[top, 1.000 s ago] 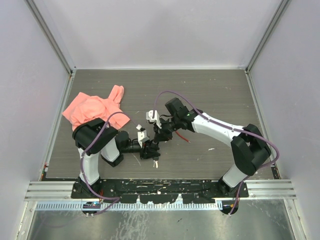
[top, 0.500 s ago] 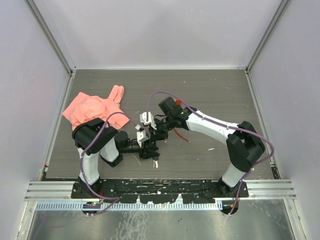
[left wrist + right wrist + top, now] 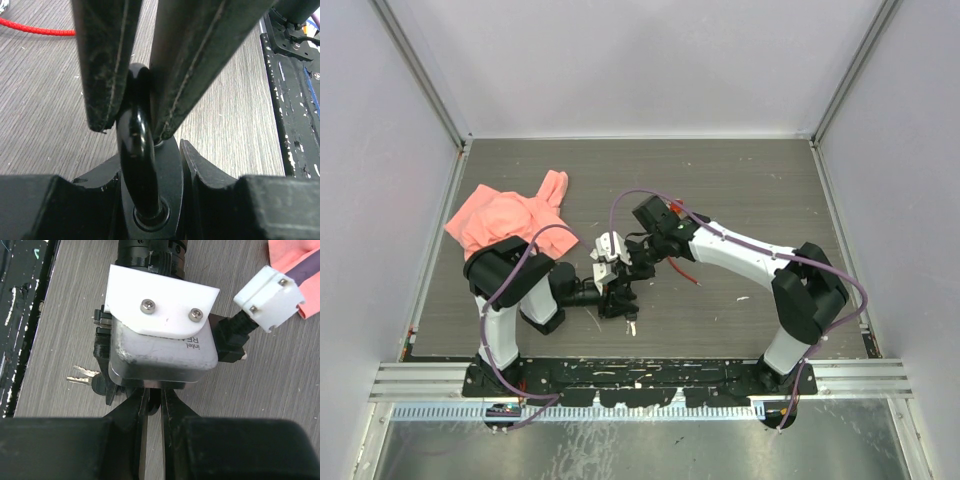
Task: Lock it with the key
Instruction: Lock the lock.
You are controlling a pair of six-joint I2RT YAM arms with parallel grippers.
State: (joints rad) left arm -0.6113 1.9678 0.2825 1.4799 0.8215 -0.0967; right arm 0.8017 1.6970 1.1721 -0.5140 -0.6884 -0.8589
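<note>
The black lock (image 3: 169,170) sits between the fingers of my left gripper (image 3: 150,172), which is shut on its body. Its glossy shackle (image 3: 134,135) sticks out forward, and the two fingers (image 3: 102,60) of my right gripper reach down and are shut on it. In the right wrist view my right gripper (image 3: 153,396) pinches the shackle (image 3: 153,401) just below the left wrist camera (image 3: 160,345). Silver keys (image 3: 81,376) with a black head lie on the table beside the left gripper. From above, the keys (image 3: 632,325) lie just in front of both grippers (image 3: 620,285).
A pink cloth (image 3: 510,215) lies bunched at the back left of the table. A red cord (image 3: 686,273) lies right of the grippers, and shows as a red cord (image 3: 35,30) in the left wrist view. The black base rail (image 3: 640,378) runs along the near edge.
My right gripper has turned a little, staying over the left gripper and on the shackle. The left arm and the keys have stayed put.
</note>
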